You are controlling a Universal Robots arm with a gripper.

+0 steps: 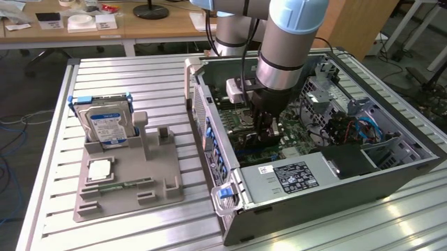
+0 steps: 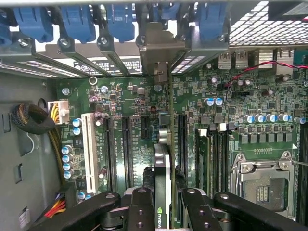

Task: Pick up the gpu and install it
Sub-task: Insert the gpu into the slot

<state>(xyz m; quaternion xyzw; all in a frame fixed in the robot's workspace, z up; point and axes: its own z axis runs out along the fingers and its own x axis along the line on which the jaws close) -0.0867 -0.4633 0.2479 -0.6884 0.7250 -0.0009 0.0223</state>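
1 black pincer (image 2: 168, 199) is clamped on the thin, dark, silver-bracketed gpu (image 2: 162, 166), edge-down over the green motherboard (image 2: 125, 96), seemingly at a slot.

Bright even light, glare on the slatted table (image 1: 412, 219), shade inside the case (image 1: 314, 212).

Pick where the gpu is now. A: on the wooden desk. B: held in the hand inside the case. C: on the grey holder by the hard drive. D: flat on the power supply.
B: the gpu stands edge-on in the hand's grip, above the motherboard within the case.
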